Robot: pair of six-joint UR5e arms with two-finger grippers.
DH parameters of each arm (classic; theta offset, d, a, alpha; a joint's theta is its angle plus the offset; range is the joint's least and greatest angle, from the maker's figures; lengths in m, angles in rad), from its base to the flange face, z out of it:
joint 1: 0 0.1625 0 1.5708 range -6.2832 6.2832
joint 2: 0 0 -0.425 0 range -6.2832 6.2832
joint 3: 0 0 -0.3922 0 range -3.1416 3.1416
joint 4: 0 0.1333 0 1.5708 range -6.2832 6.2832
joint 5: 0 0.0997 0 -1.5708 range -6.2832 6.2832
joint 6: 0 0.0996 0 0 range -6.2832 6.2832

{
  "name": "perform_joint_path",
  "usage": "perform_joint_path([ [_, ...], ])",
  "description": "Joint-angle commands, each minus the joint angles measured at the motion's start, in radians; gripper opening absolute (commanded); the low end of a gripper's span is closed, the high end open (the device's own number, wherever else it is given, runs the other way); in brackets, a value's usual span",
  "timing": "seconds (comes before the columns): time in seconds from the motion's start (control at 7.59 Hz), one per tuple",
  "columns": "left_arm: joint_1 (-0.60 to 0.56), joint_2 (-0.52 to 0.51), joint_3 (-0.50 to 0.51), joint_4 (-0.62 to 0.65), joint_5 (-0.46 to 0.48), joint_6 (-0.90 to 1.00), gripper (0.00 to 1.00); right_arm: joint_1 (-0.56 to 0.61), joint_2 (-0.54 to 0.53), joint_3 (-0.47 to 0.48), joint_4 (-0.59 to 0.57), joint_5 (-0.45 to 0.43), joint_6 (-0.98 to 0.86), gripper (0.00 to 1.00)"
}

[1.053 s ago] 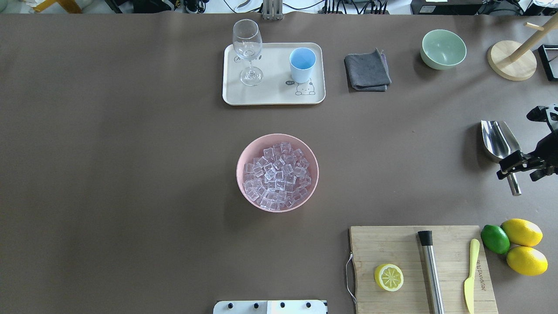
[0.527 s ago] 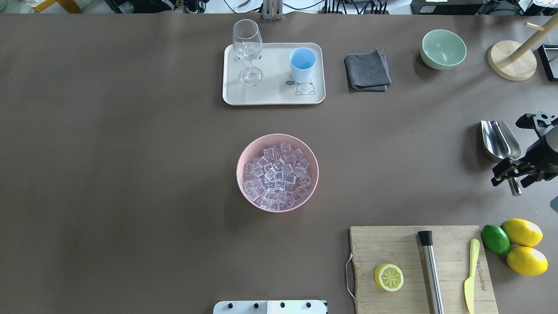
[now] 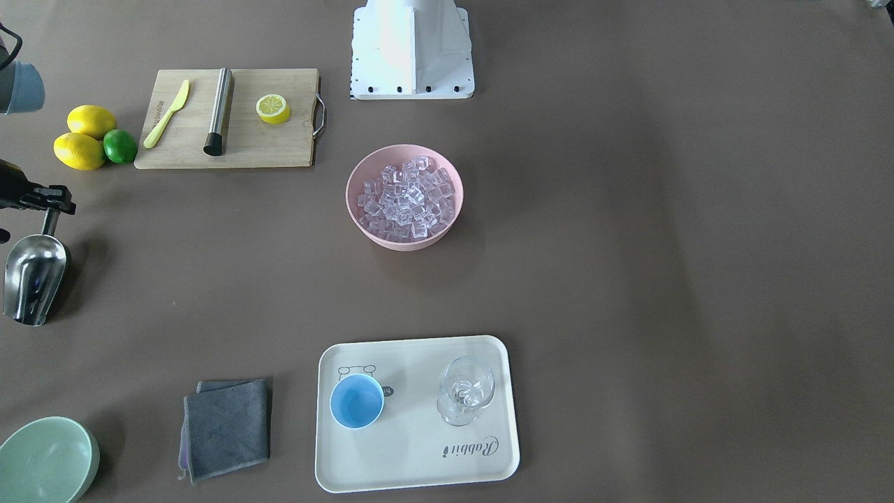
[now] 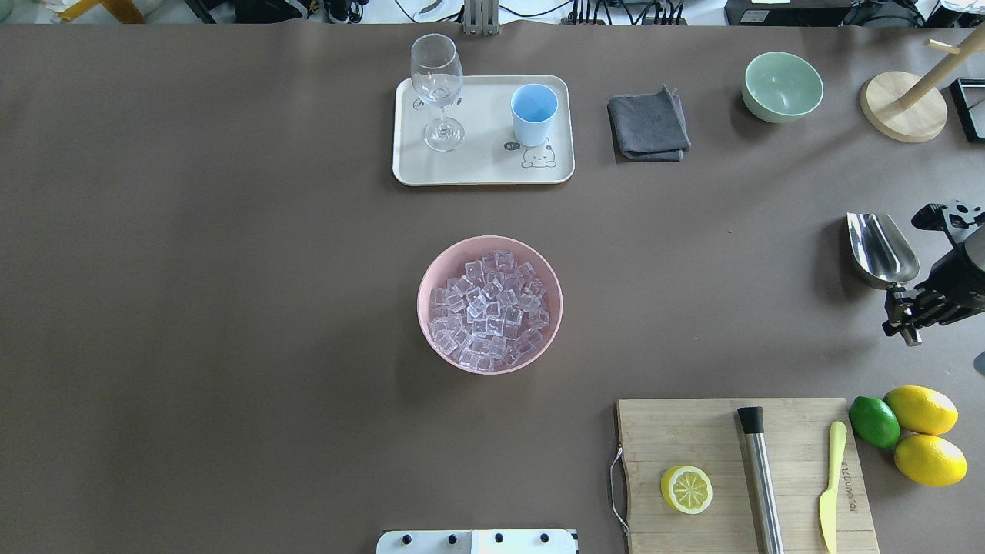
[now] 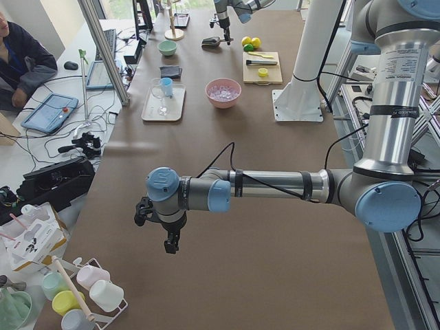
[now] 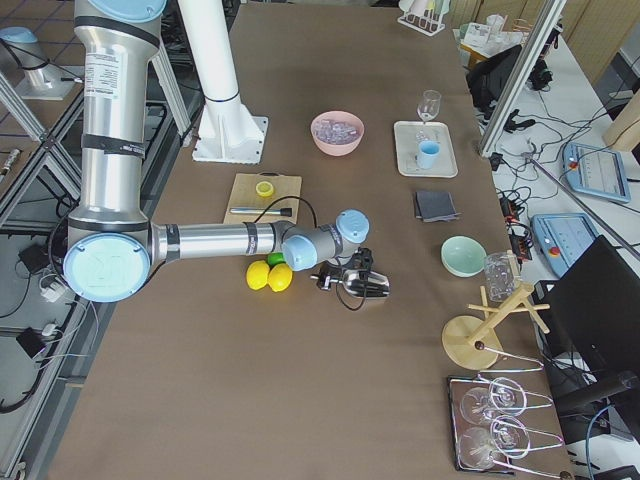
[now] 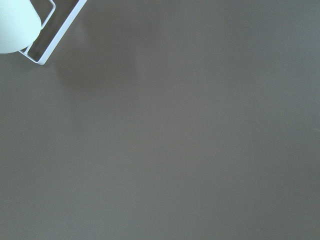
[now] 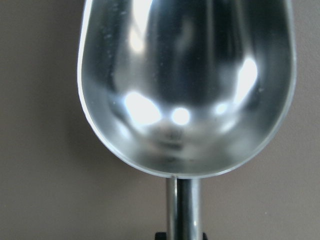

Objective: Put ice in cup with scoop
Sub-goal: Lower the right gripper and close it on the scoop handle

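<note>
Robot lab — aluminium framing (image 5: 106, 51), cables (image 4: 616, 11) (operator's tablet (image 6: 597, 170)).

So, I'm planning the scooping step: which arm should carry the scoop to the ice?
Right. The right gripper sits closed on the handle of the scoop. The left gripper hangs over bare table at the far end, away from scoop and ice.

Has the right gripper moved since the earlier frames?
Yes. The right gripper edged toward the lime, its fingers closing in on the handle of the scoop.
</note>
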Motion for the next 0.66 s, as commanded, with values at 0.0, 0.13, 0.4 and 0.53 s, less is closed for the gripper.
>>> perform_joint_path([
  [0.0, 0.000, 0.007, -0.001, 0.001, 0.000, -0.002, 0.98, 0.003, -0.028, 0.078, -0.065, 0.010, -0.002, 0.00],
  [0.13, 0.000, 0.008, 0.017, 0.000, 0.000, 0.000, 0.98, 0.012, -0.023, 0.178, -0.201, -0.002, -0.012, 0.00],
  [0.4, 0.000, 0.007, 0.025, 0.000, 0.000, 0.000, 0.98, 0.052, -0.014, 0.374, -0.358, -0.018, -0.004, 0.00],
  [0.53, 0.000, 0.007, 0.025, 0.000, 0.000, 0.000, 0.98, 0.090, 0.010, 0.419, -0.370, -0.018, -0.001, 0.00],
])
